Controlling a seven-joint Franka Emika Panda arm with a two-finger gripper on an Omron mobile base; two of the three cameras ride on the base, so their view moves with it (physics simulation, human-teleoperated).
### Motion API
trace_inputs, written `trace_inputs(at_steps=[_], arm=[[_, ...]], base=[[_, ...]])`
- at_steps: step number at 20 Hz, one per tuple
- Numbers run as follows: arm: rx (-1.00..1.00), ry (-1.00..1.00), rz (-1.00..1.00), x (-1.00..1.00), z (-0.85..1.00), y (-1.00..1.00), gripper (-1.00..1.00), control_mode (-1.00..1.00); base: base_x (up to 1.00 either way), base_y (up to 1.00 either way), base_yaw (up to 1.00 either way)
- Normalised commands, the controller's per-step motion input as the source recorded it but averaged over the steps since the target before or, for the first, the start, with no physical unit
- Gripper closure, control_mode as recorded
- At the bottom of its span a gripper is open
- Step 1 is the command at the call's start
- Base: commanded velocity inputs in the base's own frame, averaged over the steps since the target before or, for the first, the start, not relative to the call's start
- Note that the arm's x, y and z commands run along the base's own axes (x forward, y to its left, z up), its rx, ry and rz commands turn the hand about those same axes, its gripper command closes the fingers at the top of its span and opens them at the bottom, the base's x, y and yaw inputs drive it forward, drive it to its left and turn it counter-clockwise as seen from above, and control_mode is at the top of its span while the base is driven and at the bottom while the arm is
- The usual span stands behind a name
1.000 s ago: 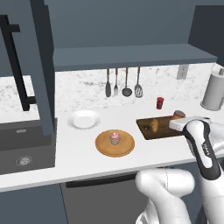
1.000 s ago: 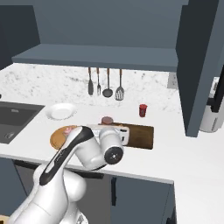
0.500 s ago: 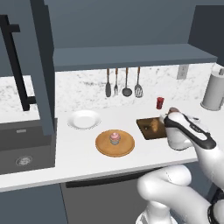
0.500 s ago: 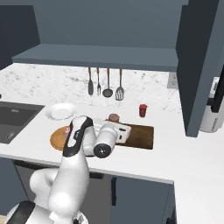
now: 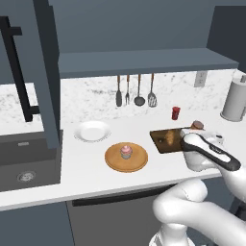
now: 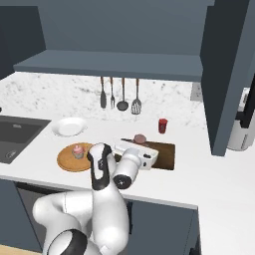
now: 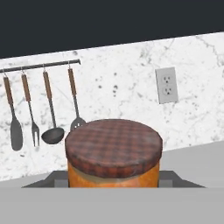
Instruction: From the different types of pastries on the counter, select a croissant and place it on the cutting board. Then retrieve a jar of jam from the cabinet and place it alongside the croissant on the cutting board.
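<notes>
While the jar of jam (image 7: pixel 113 155) looms before the gripper (image 5: pixel 205 144), jaw state unclear, croissant (image 5: pixel 170 138) apparently on cutting board (image 5: pixel 162 141).

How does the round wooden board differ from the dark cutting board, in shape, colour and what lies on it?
The round board is a light-tan disc, while the cutting board is a dark brown rectangle. The round board carries the pink-frosted cupcake; the cutting board carries the golden-brown croissant. The round board lies open to view; the robot's hand partly covers the cutting board. Both lie flat on the white counter.
</notes>
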Motion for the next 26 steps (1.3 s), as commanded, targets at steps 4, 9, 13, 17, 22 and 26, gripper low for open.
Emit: trace_inputs(at_steps=[4, 9, 13, 17, 22, 26], arm=[[0.0, 0.0, 0.0, 0.0, -0.05, -0.14, 1.0, -1.0], [0.0, 0.07, 0.0, 0.06, -0.04, -0.02, 1.0, -1.0], [0.0, 0.08, 0.0, 0.19, 0.0, -0.01, 1.0, -1.0], [0.0, 0.11, 0.0, 0.07, -0.06, 0.0, 1.0, -1.0], [0.0, 0.04, 0.0, 0.03, -0.12, -0.01, 1.0, -1.0], [0.0, 0.02, 0.0, 0.08, -0.08, -0.06, 1.0, -1.0]], base=[[0.0, 0.0, 0.0], [0.0, 0.0, 0.0], [0.0, 0.0, 0.0], [0.0, 0.0, 0.0], [0.0, 0.0, 0.0], [0.0, 0.0, 0.0]])
